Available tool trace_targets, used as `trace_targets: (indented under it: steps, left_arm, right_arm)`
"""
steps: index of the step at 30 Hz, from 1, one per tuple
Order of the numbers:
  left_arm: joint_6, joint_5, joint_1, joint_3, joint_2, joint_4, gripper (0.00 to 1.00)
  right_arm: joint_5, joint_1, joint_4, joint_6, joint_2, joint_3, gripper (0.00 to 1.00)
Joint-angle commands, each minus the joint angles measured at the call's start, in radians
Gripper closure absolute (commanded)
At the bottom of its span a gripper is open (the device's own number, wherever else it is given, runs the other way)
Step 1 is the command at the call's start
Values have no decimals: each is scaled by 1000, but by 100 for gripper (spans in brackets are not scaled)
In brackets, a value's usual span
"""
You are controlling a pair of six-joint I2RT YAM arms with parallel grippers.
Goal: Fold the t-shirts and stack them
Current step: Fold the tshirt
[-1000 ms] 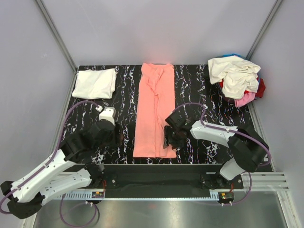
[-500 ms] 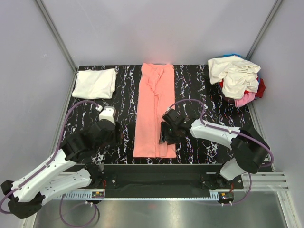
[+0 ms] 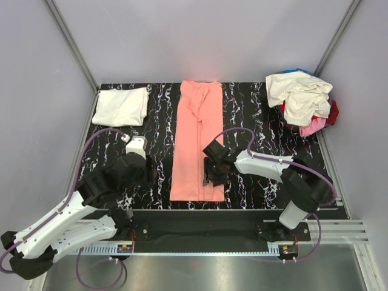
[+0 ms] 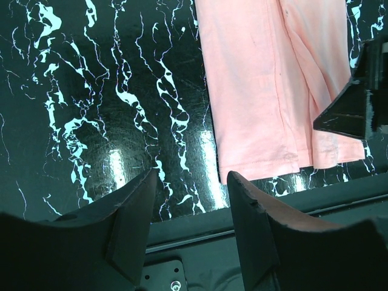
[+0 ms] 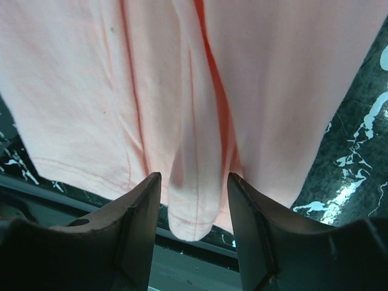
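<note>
Salmon-pink t-shirt (image 3: 197,139) lies flat in the middle of the black, white-veined worktop (image 3: 248,112). It is folded into a long narrow strip that runs from the far edge almost to the near edge, with a lengthwise crease down it.

The right gripper (image 3: 212,173) is over the strip's near right part. Its fingers are apart, on either side of a raised ridge of fabric just short of the hem. Whether they touch the cloth cannot be told.

The left gripper (image 3: 148,176) is high over bare worktop, just left of the strip's near left corner, fingers apart and holding nothing.

A white t-shirt (image 3: 121,106) lies folded into a rectangle at the far left corner. At the far right corner is a loose heap. A cream t-shirt (image 3: 300,97) is on top, with a red t-shirt (image 3: 332,112) and a bright pink t-shirt (image 3: 312,127) under it. A sliver of blue t-shirt (image 3: 297,71) shows at the back.
</note>
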State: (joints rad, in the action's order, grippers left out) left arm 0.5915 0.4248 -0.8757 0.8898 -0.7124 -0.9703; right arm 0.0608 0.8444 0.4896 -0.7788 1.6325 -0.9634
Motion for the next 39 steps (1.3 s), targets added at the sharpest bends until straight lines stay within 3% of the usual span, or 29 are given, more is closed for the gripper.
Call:
trace_targets:
  steps: [1,7,18,24,28,32,39]
  left_arm:
    - [-9,35,3,0,21,41,44]
    - [-7,37,3,0,16,42,45]
    - [-5,42,3,-2,10,41,45]
    - [11,19,3,3,-27,24,45]
    - [164,-75,3,-38,-59,47,47]
    - [263,-224,3,-214,-42,200,50]
    - [338,-336,3,-357,-94,389,50]
  right_arm:
    - [-30,10,-31,13,36,-46,46]
    - [-56,48,10,-5,41,-98,47]
    - [-105,235,101,-2,158,-293,46]
    - [-272,239,235,6,9,-290,44]
    - [-387,236,331,-40,-198,-227,39]
    - [-394,205,366,-114,-374,-85,36]
    - [-78,-5,170,-180,-621,322,44]
